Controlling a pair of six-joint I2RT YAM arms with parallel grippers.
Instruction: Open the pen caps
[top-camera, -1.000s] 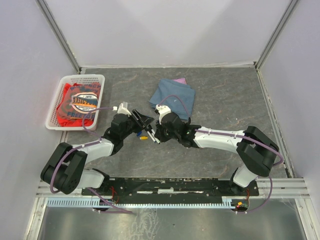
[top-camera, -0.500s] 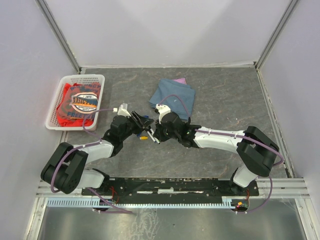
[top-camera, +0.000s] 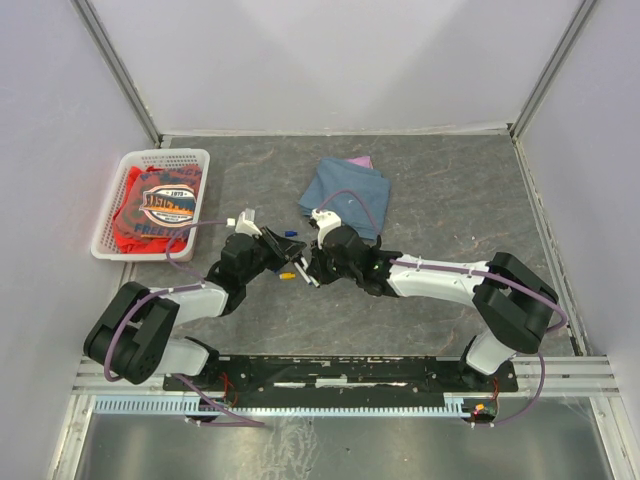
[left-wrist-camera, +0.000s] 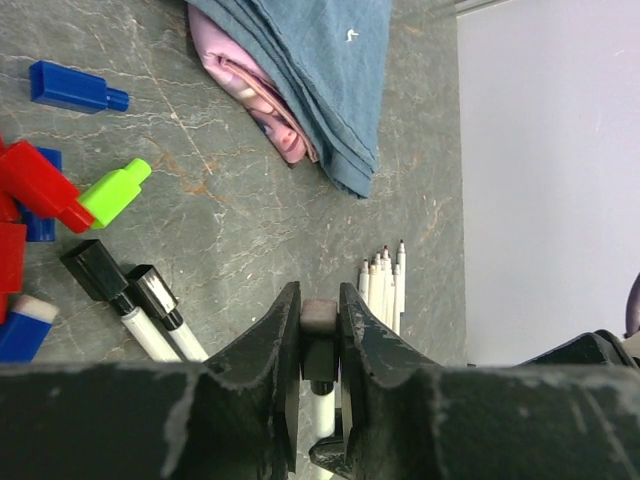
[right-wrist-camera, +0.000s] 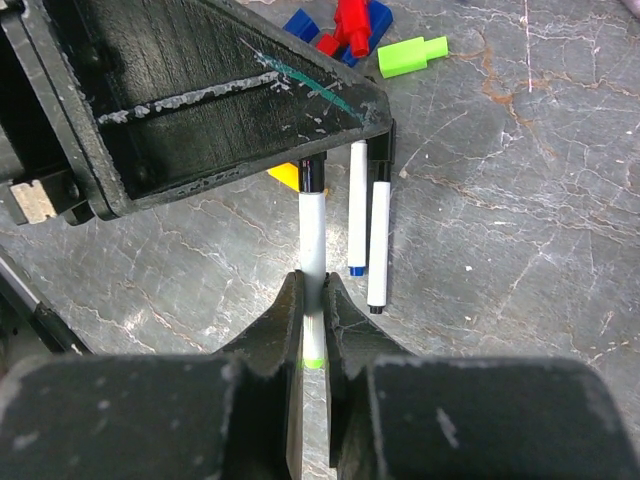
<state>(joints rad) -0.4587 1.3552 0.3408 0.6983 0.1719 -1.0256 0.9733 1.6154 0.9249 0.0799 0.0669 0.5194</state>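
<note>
Left gripper (left-wrist-camera: 318, 300) has narrowed its jaws onto a black pen cap (left-wrist-camera: 320, 316); right gripper (right-wrist-camera: 312, 290) faces it, jaws clamping the white pen (right-wrist-camera: 311, 235).

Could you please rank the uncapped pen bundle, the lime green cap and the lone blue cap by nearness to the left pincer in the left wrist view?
1. Uncapped pen bundle, just right of the left pincer.
2. Lime green cap, upper left.
3. Lone blue cap, far top left.

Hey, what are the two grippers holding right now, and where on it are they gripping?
One pen: the right gripper clamps its white barrel, the left gripper pinches its black cap.
</note>
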